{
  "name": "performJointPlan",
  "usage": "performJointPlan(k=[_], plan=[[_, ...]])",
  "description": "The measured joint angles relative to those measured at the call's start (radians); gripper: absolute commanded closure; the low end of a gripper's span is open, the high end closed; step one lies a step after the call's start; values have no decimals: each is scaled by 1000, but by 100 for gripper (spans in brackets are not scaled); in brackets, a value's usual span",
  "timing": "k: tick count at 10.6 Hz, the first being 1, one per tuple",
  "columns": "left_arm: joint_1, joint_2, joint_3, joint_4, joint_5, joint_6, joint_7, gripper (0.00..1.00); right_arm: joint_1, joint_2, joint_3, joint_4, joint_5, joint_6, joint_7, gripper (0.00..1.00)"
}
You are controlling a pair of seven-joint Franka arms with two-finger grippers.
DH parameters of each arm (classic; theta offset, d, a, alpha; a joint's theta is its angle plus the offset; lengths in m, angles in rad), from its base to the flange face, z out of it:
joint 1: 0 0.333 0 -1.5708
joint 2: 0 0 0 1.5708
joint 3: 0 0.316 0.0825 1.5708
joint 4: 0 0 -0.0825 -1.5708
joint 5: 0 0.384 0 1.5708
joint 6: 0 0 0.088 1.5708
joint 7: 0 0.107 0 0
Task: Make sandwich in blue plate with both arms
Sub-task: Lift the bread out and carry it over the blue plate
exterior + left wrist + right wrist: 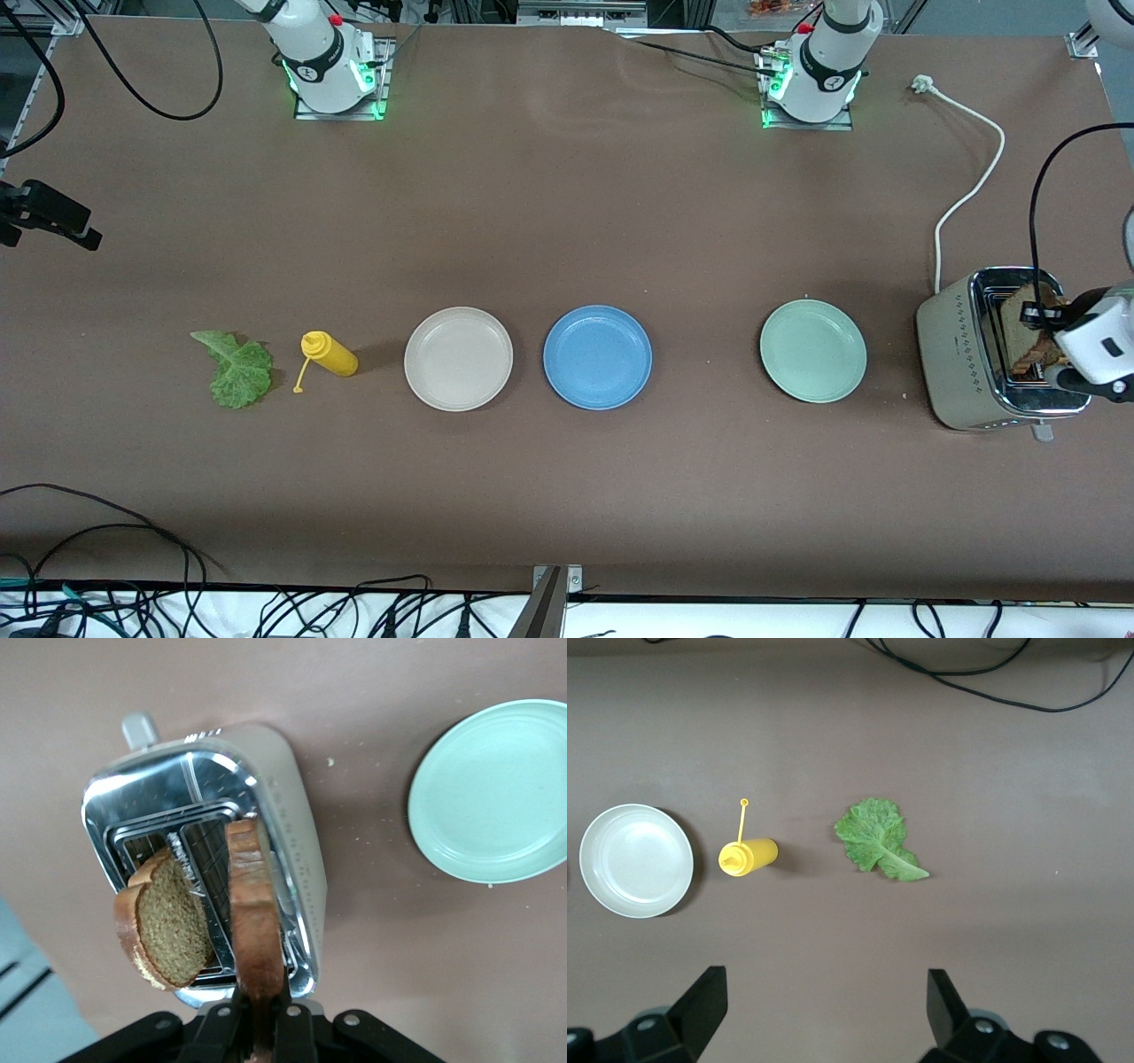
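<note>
Left gripper (257, 1036) is over the toaster (970, 354) at the left arm's end of the table, jaws clenched on the edge of one bread slice (254, 912), which stands upright between the fingers (221, 1028) with its lower end in the toaster slot. Second slice (164, 926) leans tilted just beside the held one, also in the toaster. Green plate (813, 350) lies near the toaster, apart from it.

Right gripper (824, 1014) waits up in the air, jaws released and wide, nothing between them. Lettuce (877, 837) and yellow bottle (749, 856) lie on the table below and ahead of the jaws, beige plate (636, 859) off to one side.

Blue plate (597, 356) sits between the beige and green plates, well apart from both grippers, bare.
</note>
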Motion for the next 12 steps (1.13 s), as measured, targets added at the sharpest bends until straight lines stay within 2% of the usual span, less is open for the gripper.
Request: performJointPlan(k=[2, 5, 8, 9, 12], plan=[[-85, -11, -1, 41, 22, -33, -2, 100, 0, 0, 0, 0, 0, 0, 0, 0], [-112, -63, -46, 51, 23, -55, -1, 100, 0, 0, 0, 0, 0, 0, 0, 0], [-131, -70, -83, 49, -51, -74, -1, 100, 0, 0, 0, 0, 0, 0, 0, 0], [-165, -67, -91, 46, -67, -74, -2, 100, 0, 0, 0, 0, 0, 0, 0, 0], [-285, -9, -97, 39, -235, -48, -74, 100, 0, 0, 0, 0, 0, 0, 0, 0]])
